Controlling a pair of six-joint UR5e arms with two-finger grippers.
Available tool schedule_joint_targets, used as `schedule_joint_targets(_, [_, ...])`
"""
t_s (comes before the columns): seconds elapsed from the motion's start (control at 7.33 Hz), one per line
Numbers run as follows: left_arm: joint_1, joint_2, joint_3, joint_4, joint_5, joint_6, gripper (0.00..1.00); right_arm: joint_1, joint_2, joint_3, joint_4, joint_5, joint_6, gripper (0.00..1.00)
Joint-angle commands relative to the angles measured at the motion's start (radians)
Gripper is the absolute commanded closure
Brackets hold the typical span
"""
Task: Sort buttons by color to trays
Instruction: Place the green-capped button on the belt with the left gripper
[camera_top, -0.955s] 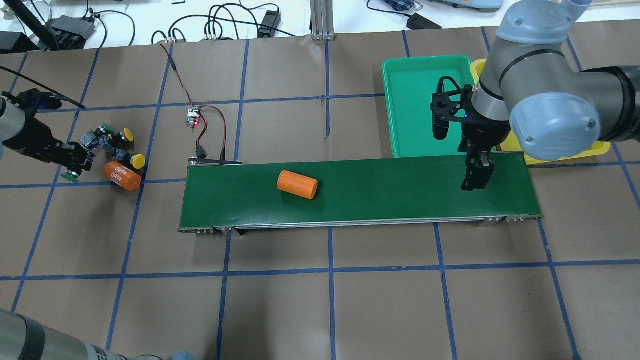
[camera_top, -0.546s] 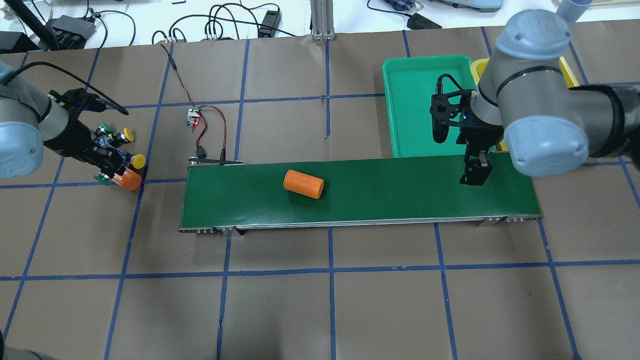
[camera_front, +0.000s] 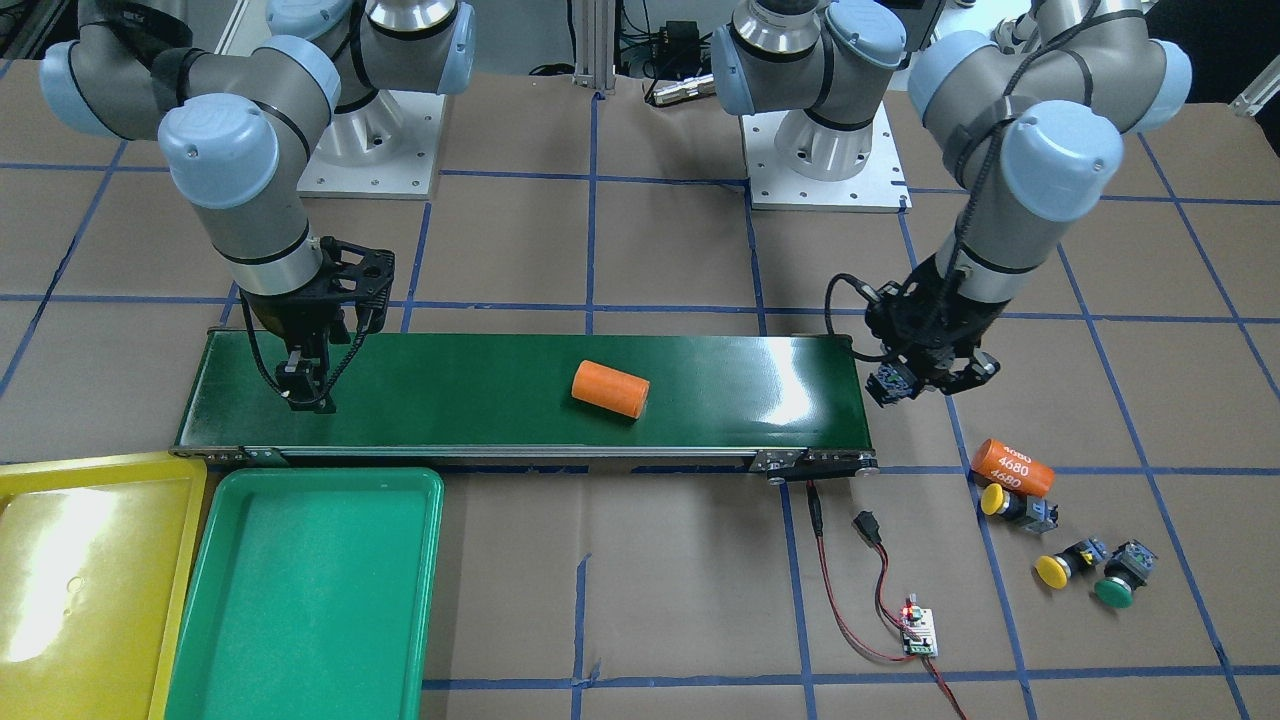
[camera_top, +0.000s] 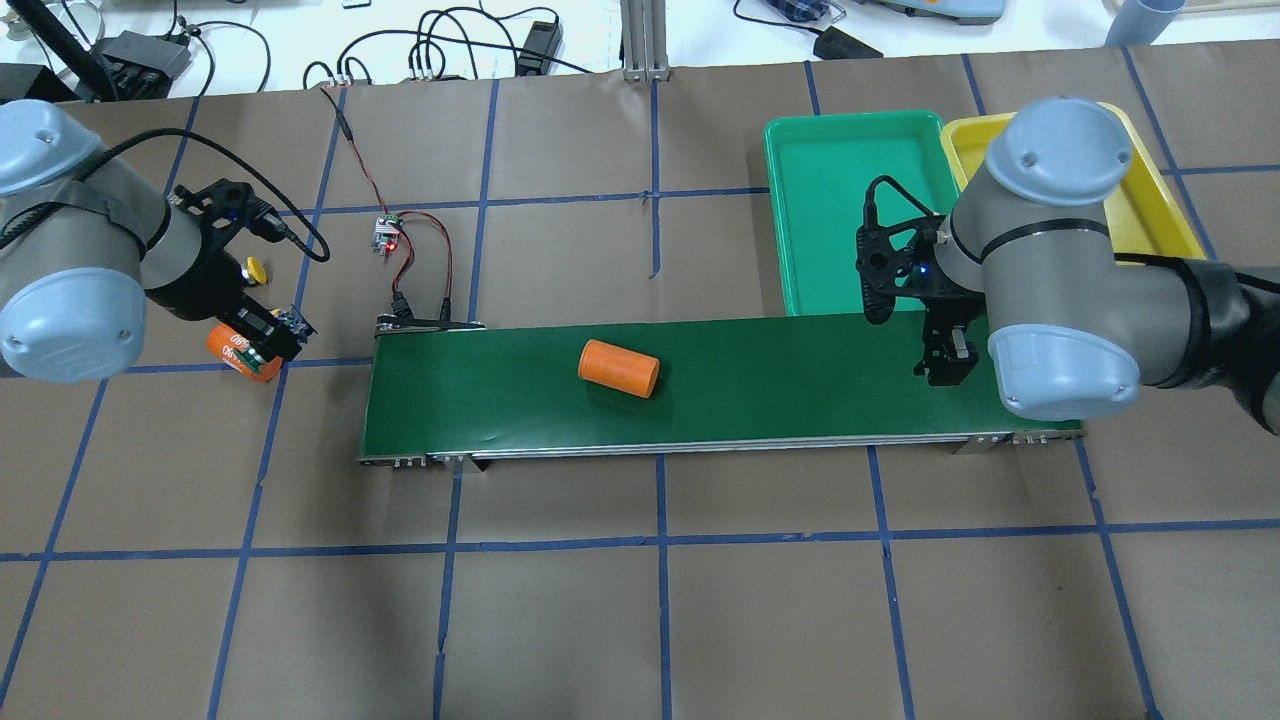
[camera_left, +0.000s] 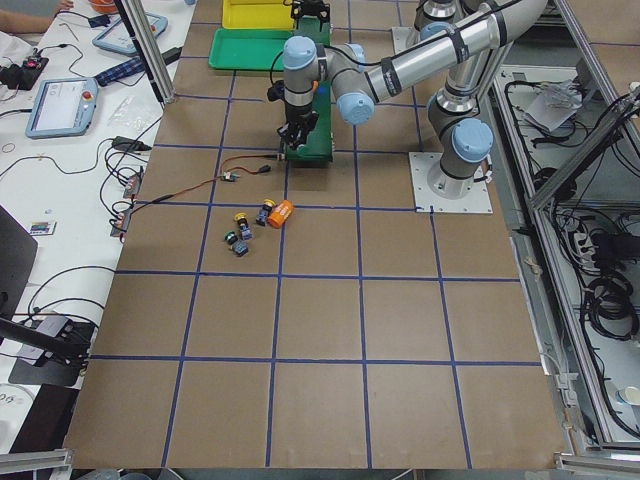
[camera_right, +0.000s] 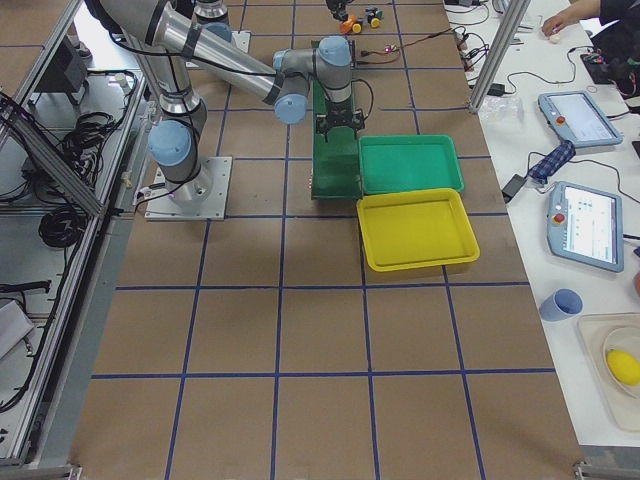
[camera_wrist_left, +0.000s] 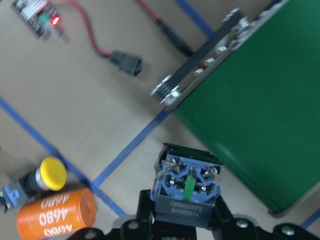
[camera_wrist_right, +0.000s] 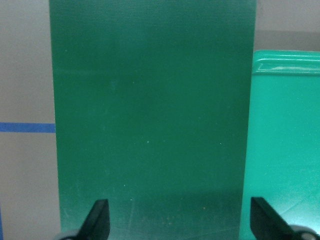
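My left gripper (camera_front: 893, 385) is shut on a button (camera_wrist_left: 187, 186), held in the air just off the conveyor belt's left end (camera_top: 283, 327). Its blue-grey contact block faces the wrist camera and its cap is hidden. Two yellow buttons (camera_front: 1000, 501) (camera_front: 1058, 569) and one green button (camera_front: 1116, 590) lie on the table beyond it. My right gripper (camera_front: 305, 395) is open and empty, low over the belt's other end (camera_wrist_right: 180, 225), beside the green tray (camera_front: 300, 600). The yellow tray (camera_front: 90, 580) lies next to the green one. Both trays show nothing inside.
The long dark-green conveyor belt (camera_front: 480, 385) carries an orange cylinder (camera_front: 610, 388) near its middle. A second orange cylinder marked "4680" (camera_front: 1012, 465) lies by the loose buttons. A small circuit board with red wires (camera_front: 918, 630) lies near the belt's left end.
My left gripper has moved from the button cluster toward the belt's left end with the green-capped button in it. The orange cylinder on the belt has drifted toward the trays. My right gripper has shifted slightly.
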Motion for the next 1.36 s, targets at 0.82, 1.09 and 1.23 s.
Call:
schedule_joint_targets(0.82, [-0.221,-0.028,-0.173,0.302,-0.029,-0.033,0.0,0.002,0.004,0.041,-0.001,0.0,-0.004,0.0])
schedule_joint_targets(1.09, [-0.215,0.007,-0.156,0.301,-0.026,-0.072,0.0,0.002,0.004,0.041,-0.001,0.0,-0.005,0.0])
schedule_joint_targets(1.23, [-0.2,0.027,-0.141,0.292,-0.011,-0.074,0.0,0.002,0.004,0.041,-0.001,0.0,-0.005,0.0])
